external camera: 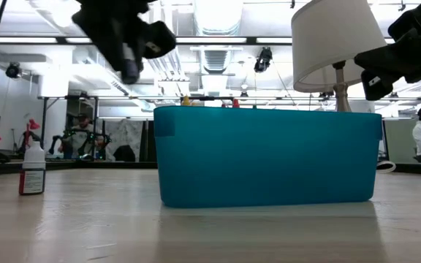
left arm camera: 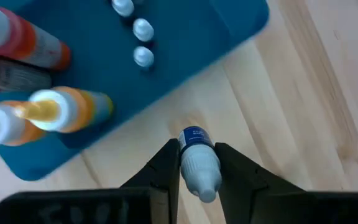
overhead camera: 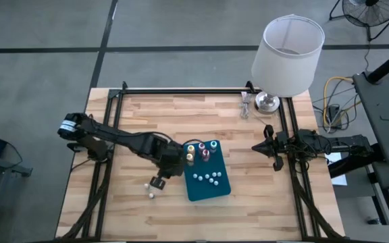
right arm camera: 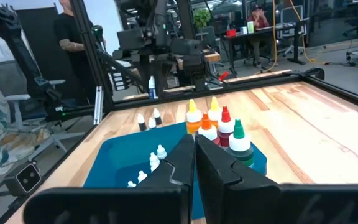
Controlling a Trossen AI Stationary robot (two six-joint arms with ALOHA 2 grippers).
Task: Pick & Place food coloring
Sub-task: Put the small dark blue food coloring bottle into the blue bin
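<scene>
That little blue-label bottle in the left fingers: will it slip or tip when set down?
The bottle looks smooth and rounded, pinched only at its sides by the left gripper, so it may twist. Narrow and tall, it probably tips easily. Likely light.

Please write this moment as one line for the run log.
left gripper: shut on small blue-label bottle, above table beside teal tray | right gripper: shut, empty, waiting at table's right edge

Overhead, table-level, two wrist views
</scene>
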